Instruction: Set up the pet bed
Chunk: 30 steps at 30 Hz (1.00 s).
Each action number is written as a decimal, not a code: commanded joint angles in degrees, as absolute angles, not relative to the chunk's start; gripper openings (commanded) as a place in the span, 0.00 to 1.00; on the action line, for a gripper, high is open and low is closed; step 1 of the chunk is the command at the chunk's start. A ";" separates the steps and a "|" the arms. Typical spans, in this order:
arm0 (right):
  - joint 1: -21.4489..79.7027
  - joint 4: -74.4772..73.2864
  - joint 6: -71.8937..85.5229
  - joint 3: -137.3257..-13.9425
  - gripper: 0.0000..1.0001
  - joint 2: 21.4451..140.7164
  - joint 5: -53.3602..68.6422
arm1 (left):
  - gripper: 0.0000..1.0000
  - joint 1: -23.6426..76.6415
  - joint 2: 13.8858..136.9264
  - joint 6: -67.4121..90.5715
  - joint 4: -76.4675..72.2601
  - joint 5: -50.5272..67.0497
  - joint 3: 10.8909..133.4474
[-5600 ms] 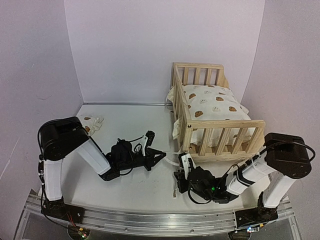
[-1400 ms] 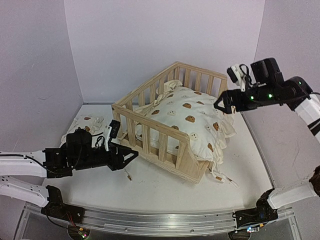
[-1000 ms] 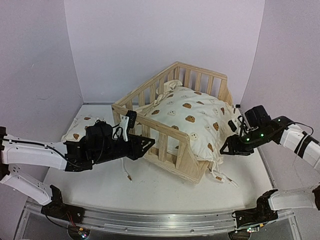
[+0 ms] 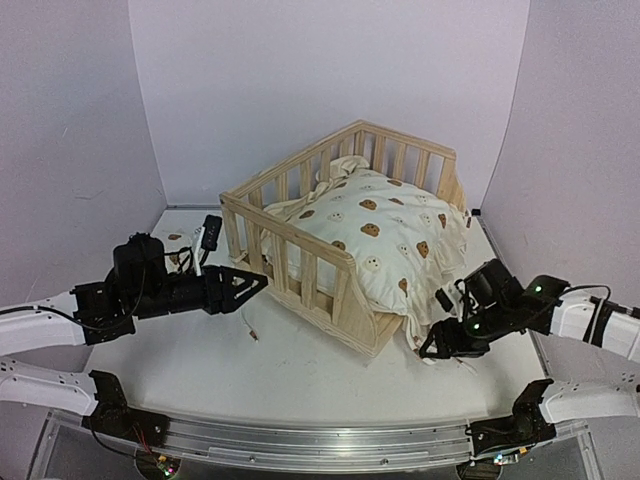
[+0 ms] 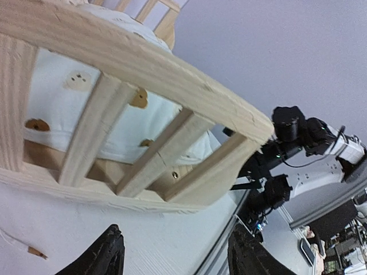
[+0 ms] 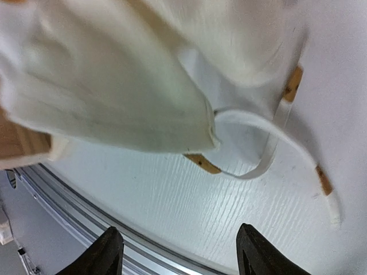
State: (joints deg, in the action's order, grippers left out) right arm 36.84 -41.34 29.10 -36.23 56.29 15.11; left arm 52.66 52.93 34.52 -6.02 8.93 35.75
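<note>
Slatted pine frame (image 4: 300, 262) stands angled — bear-print cushion (image 4: 385, 235) inside, ruffled edge spilling out right.

Lab test booth: plain walls (image 4: 320, 90), aluminium rail (image 4: 300, 441).

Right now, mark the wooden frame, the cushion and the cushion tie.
wooden frame (image 4: 285, 233): top view, top bar of the near rail.
cushion (image 4: 385, 225): top view, middle of the printed top.
cushion tie (image 6: 273, 146): right wrist view, outer bend of the loop.

Plain pale lilac walls (image 4: 300, 90) enclose a white bench (image 4: 300, 378) on three sides; an aluminium rail (image 4: 300, 441) edges its near side. Lighting seems soft, possibly overhead.
</note>
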 commanded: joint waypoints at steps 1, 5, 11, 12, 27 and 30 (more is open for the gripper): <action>43.14 -26.14 33.37 -31.00 0.69 56.64 11.74 | 0.62 57.48 51.46 36.31 -8.66 7.61 33.13; 47.31 -18.67 34.22 -27.49 0.71 55.54 0.68 | 0.62 59.74 52.34 35.24 -11.48 6.70 32.36; 48.55 -13.64 30.20 -25.69 0.70 62.35 -4.85 | 0.61 61.11 54.82 33.63 -14.54 6.00 32.02; 49.16 -13.58 29.50 -25.66 0.70 63.26 -6.29 | 0.60 61.27 54.98 33.42 -14.91 6.06 32.00; 54.38 -8.61 34.94 -21.67 0.01 58.94 0.01 | 0.60 63.01 55.61 31.36 -18.24 4.96 30.42; 54.40 -8.78 39.75 -27.17 0.00 53.15 6.51 | 0.59 63.02 57.11 29.88 -18.90 5.14 31.40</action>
State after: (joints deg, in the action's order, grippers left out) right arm 53.84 -11.55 33.93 -19.20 60.10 -1.21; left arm 62.72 55.70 32.60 -14.72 5.80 29.54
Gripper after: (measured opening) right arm 0.024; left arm 0.599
